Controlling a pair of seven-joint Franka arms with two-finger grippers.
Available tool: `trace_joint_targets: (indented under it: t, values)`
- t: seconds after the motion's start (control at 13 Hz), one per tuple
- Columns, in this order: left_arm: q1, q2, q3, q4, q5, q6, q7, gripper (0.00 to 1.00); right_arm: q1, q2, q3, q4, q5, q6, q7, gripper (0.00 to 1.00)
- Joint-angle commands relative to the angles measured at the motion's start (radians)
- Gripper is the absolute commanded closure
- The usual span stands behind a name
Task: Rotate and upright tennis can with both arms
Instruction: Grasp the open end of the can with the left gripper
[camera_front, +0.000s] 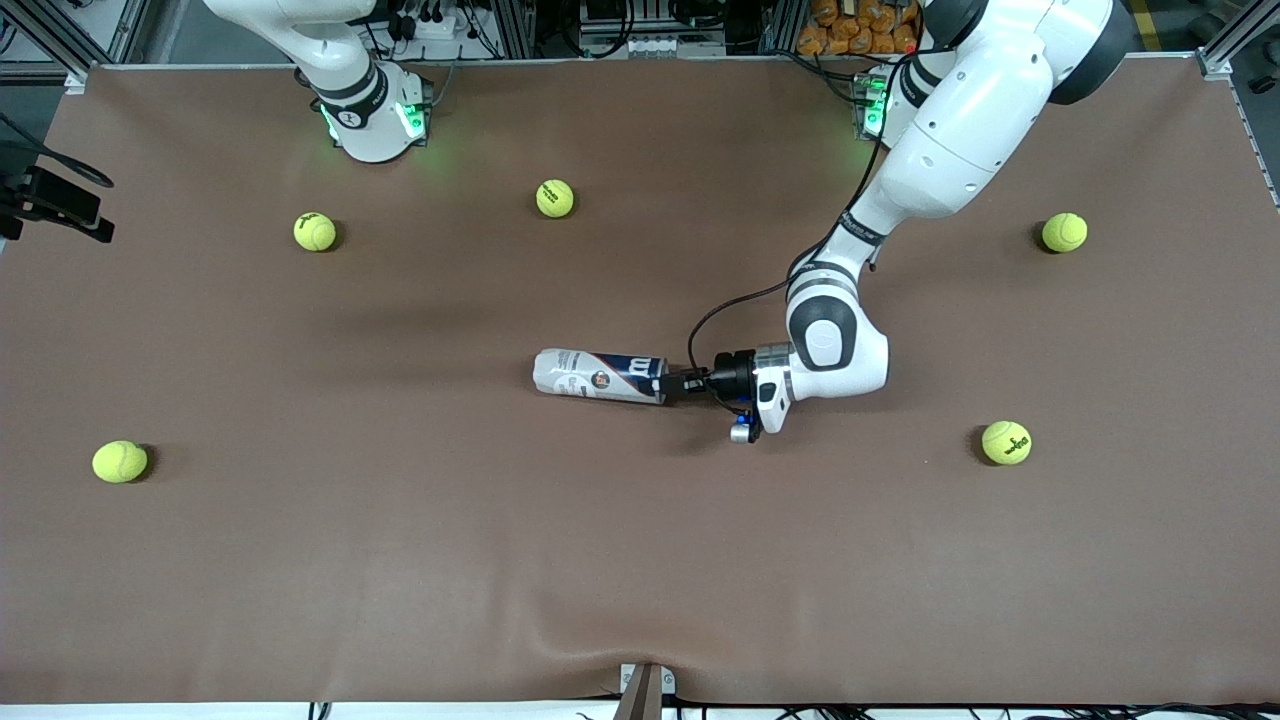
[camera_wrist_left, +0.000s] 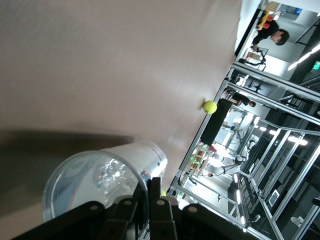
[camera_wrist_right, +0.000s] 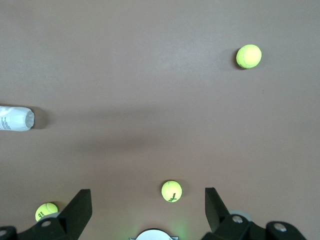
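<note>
Left tool (camera_front: 676, 385): low over mid-surface, fingers (camera_wrist_left: 159, 216) pinched shut on the open rim of the tennis can (camera_front: 600, 375).
Tennis can: lying on its side on the brown surface (camera_front: 400, 560), its navy-band end at the left tool, its white end pointing toward the right arm's end.
Tennis balls: five scattered, all well apart from the left tool; all shown (camera_front: 1006, 442).
Right tool (camera_wrist_right: 148, 210): waits high above its own end of the surface, fingers spread wide, holding nothing.

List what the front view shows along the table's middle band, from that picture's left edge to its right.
Tennis ball → tennis can, lying on its side → left gripper, shut on the can's rim → tennis ball.
</note>
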Motion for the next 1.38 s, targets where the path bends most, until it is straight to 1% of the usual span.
trace_joint_targets:
  t: [0.0,0.15,0.38,0.54,0.69,0.85,1.0,1.23,1.31]
  values:
    - [0.036,-0.081,-0.008,-0.016,0.038,0.001,0.013,1.0,-0.02,0.003,0.0,-0.004,-0.001,0.011,0.005,0.0]
    - [0.079,-0.133,-0.008,-0.016,0.11,-0.025,-0.045,1.0,-0.018,0.005,0.0,-0.001,0.026,0.025,0.007,0.0]
    - [0.149,-0.183,-0.009,0.013,0.241,-0.155,-0.206,1.0,-0.018,0.005,0.001,-0.001,0.03,0.029,0.007,0.0]
    - [0.168,-0.225,-0.008,0.028,0.333,-0.214,-0.323,1.0,-0.021,0.006,0.001,0.001,0.03,0.032,0.007,0.0]
    - [0.188,-0.262,-0.006,0.056,0.457,-0.246,-0.447,1.0,-0.043,0.003,0.0,0.007,0.03,0.028,0.007,0.0]
    - [0.194,-0.273,-0.005,0.128,0.605,-0.307,-0.583,1.0,-0.043,0.003,0.0,0.01,0.028,0.025,0.007,0.0]
    - [0.193,-0.295,-0.006,0.183,0.748,-0.335,-0.711,1.0,-0.043,0.0,0.0,0.012,0.028,0.025,0.007,0.0]
    - [0.183,-0.298,-0.011,0.266,0.899,-0.411,-0.814,1.0,-0.04,0.0,0.001,0.016,0.028,0.023,0.005,0.0]
    - [0.18,-0.299,-0.014,0.28,0.952,-0.421,-0.857,1.0,-0.04,0.0,0.003,0.016,0.028,0.022,0.007,0.0]
